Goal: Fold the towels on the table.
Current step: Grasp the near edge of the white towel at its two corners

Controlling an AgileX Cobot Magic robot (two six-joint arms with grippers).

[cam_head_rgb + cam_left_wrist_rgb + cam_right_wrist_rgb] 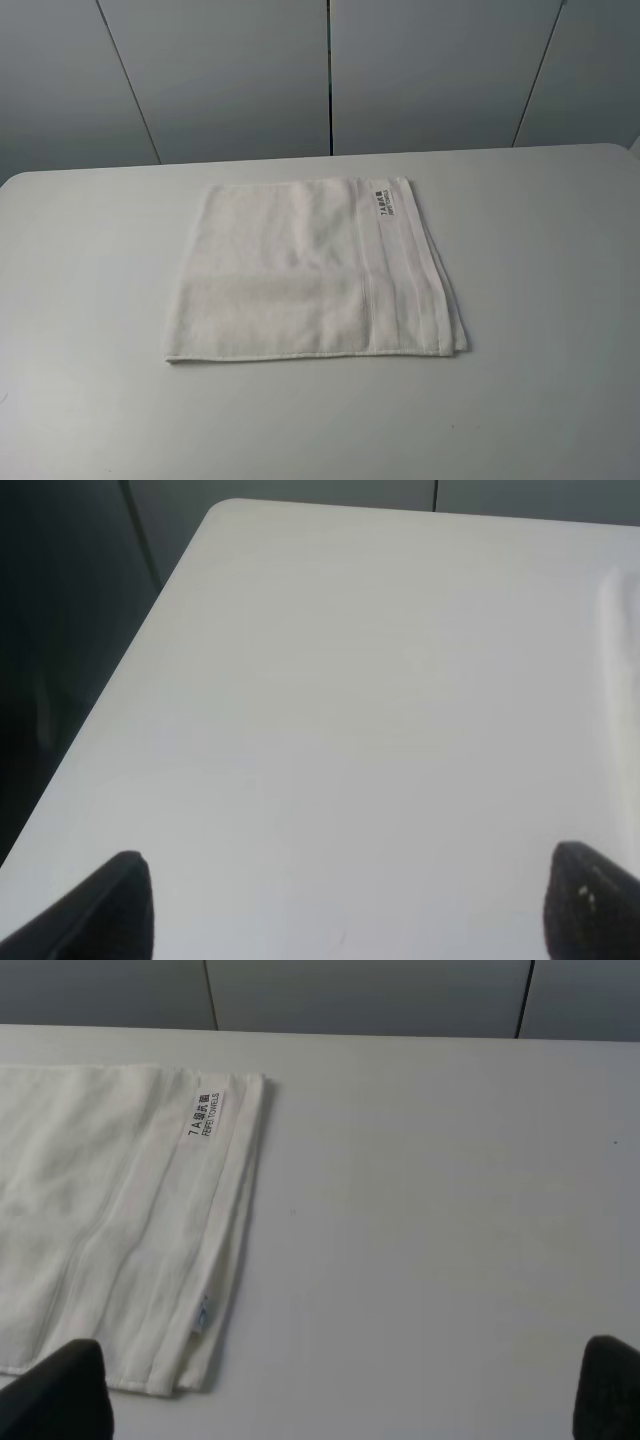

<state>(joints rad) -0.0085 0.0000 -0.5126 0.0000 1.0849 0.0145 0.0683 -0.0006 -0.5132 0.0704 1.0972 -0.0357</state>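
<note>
The white worktop (90, 300) is broad and smooth, so cloth will likely slide on it rather than stay put. The towel (290, 280) lies flat near its middle, a little toward the far edge, and looks to be doubled over, with layered edges along its right side. It is terry, so I'd judge it light, soft and floppy: it will sag from wherever it is pinched. A corner or the stacked edge by the woven band (400, 290) seems the best hold, taking all layers together. The label (384, 202) sits at the far right corner.

The right claw (335, 1395) is spread wide above bare worktop, with the towel's near right corner just beside one finger. The left claw (350, 910) is also spread wide and holds nothing, over bare worktop well clear of the towel.
</note>
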